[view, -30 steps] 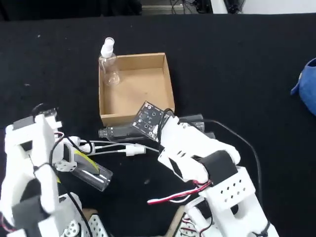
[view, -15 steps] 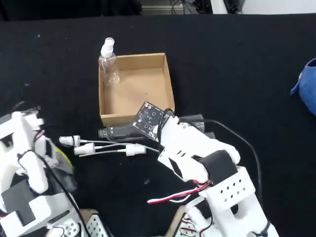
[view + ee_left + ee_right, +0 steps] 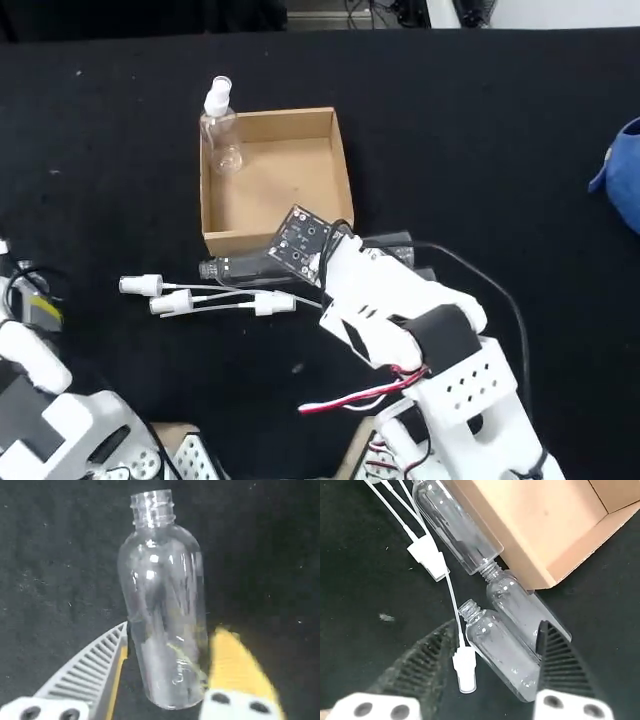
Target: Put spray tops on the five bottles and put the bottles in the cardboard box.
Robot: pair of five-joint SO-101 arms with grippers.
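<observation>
**Black tabletop, one bottle capped, four to go**

Black cloth covers the table (image 3: 500, 120), and I read the job as barely started. One capped bottle (image 3: 219, 128) stands at the far corner of the cardboard box (image 3: 240, 240), apparently inside it. That is the only finished one I can count.

My left gripper (image 3: 172, 630) is clamped on the held bottle (image 3: 162, 595), ribbed finger on one side and yellow finger on the other. Its bare neck points away from the palm, with no top on it yet. The left arm (image 3: 40, 420) sits folded low, well apart from the box.

My right arm (image 3: 400, 310) stretches forward and low. The right gripper (image 3: 497, 625) has its fingers spread wide, straddling a bare-necked bottle (image 3: 502, 652) without pinching it. A stray spray top (image 3: 465, 675) lies between those fingers too, just beside the bottle. A second bottle (image 3: 520, 605) lies touching the straddled one, on its box side. Past the fingertips, a third bottle (image 3: 452, 522) lies along the box wall.

Three loose spray tops (image 3: 172, 302) trail their tubes beyond the right fingertips. By my judgement four cappings and four box drops remain.
</observation>
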